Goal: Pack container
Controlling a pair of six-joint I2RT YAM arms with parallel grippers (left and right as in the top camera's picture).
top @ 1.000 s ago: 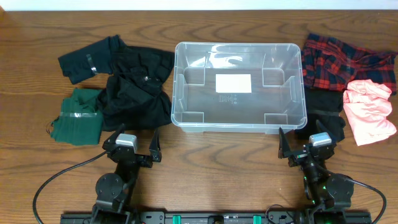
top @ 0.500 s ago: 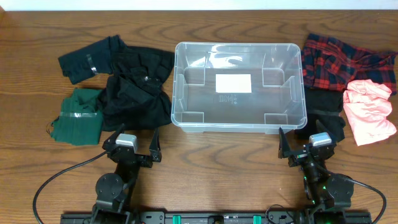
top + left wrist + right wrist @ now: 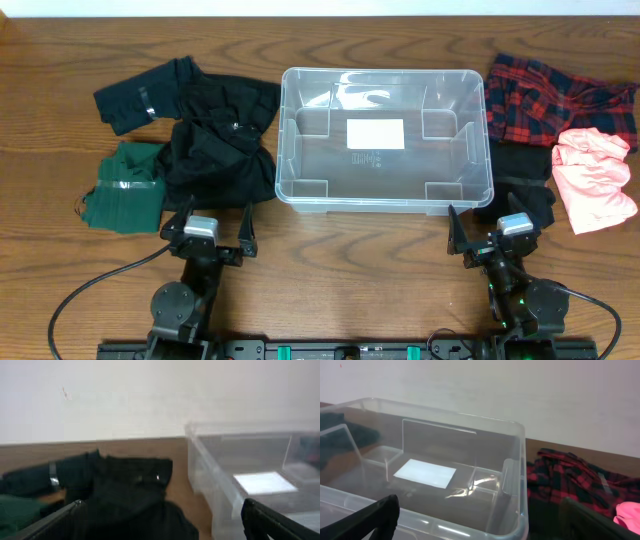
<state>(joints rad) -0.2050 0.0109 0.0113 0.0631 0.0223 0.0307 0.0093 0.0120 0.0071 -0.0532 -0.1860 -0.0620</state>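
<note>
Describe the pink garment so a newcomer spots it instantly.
Find the clear container in the middle of the table, then look to its right. The pink garment lies at the outer edge, beside the red plaid cloth and a black piece; it's the only pink item.

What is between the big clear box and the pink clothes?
A black piece of clothing lies between the container and the pink clothes. The overhead view shows it best.
</note>
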